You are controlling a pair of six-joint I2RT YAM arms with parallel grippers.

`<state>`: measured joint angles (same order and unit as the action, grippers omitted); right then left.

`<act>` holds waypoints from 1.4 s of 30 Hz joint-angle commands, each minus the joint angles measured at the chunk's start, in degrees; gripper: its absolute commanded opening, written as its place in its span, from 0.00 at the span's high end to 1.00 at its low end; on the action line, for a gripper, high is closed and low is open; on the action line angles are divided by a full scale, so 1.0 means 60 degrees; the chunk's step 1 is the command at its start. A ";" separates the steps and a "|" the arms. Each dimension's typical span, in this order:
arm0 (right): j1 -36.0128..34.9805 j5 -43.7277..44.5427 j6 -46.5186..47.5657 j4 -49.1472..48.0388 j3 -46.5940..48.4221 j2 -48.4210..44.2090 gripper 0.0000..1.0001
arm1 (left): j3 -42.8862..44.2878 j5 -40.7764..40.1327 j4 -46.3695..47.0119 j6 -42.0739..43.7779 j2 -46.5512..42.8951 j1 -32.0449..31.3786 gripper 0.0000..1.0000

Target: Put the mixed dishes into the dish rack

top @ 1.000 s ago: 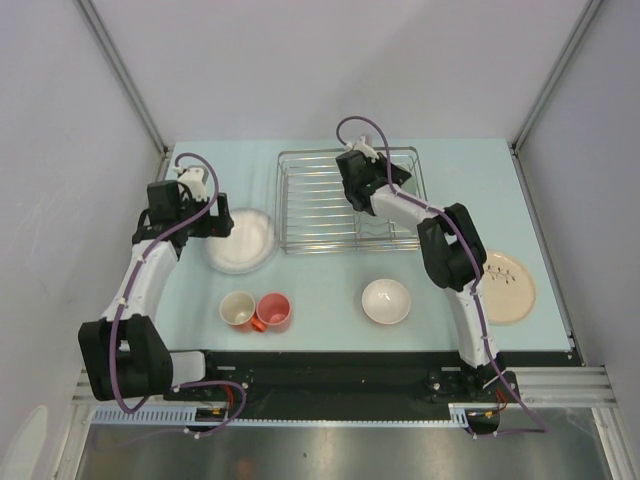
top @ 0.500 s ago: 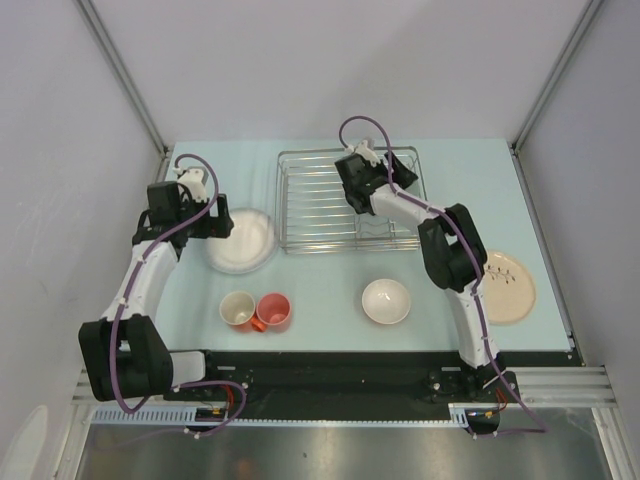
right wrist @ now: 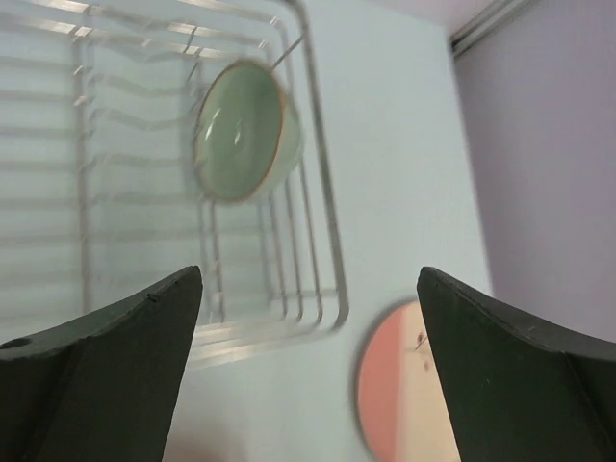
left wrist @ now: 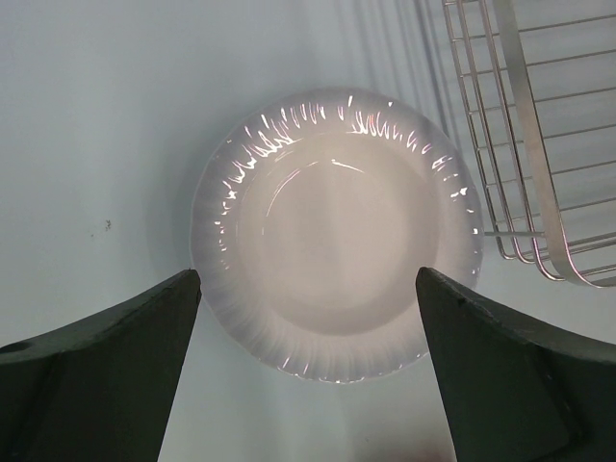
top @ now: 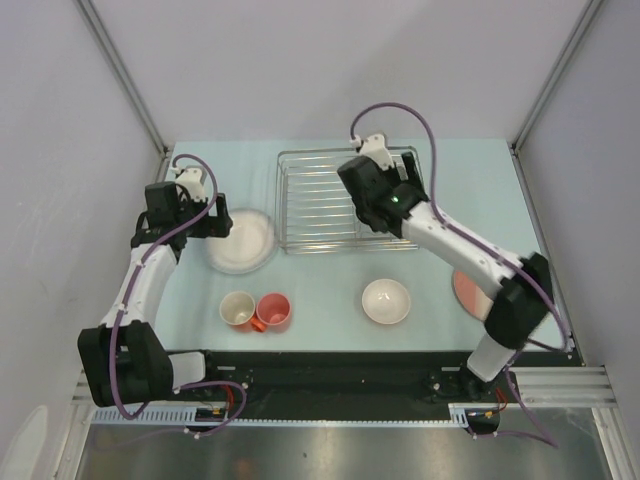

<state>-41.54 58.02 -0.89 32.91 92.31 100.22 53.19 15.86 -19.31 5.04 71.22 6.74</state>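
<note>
right claw [right wrist: 308, 276], spread and empty, has drawn back, leaving the pale green bowl [right wrist: 241, 130] propped in the dish rack [top: 310, 205]; left claw [left wrist: 308, 279] hangs spread over the white plate [left wrist: 332, 231].

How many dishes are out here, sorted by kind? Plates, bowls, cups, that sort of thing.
Plates: 2 (white plate, pink-and-cream plate)
Bowls: 2 (white bowl, pale green bowl in the rack)
Cups: 2 (orange-red mug, pinkish cup)
Dish rack: 1
Total: 6 dishes, 7 things counting the rack.
</note>
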 commanded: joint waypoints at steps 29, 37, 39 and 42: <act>0.0081 -0.6725 -0.8964 0.1125 -0.9217 -0.7301 0.13 | 0.0291 0.0243 -0.0004 -0.0078 -0.0430 0.0092 0.00; 0.0873 -0.7985 -0.8598 -0.0328 -0.9892 -0.6481 0.27 | 0.0305 0.0243 0.0010 -0.0107 -0.0356 0.0092 0.00; 0.0830 -0.8073 -0.8597 -0.0489 -1.0009 -0.6304 0.27 | 0.0305 0.0243 0.0010 -0.0093 -0.0356 0.0092 0.00; 0.0786 -0.8176 -0.8656 -0.0782 -1.0170 -0.6144 0.30 | 0.0305 0.0257 0.0040 -0.0136 -0.0313 0.0092 0.00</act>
<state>-36.58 10.87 -52.84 32.99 32.34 62.48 53.21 15.94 -19.90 4.95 70.17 6.79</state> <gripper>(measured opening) 0.717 0.996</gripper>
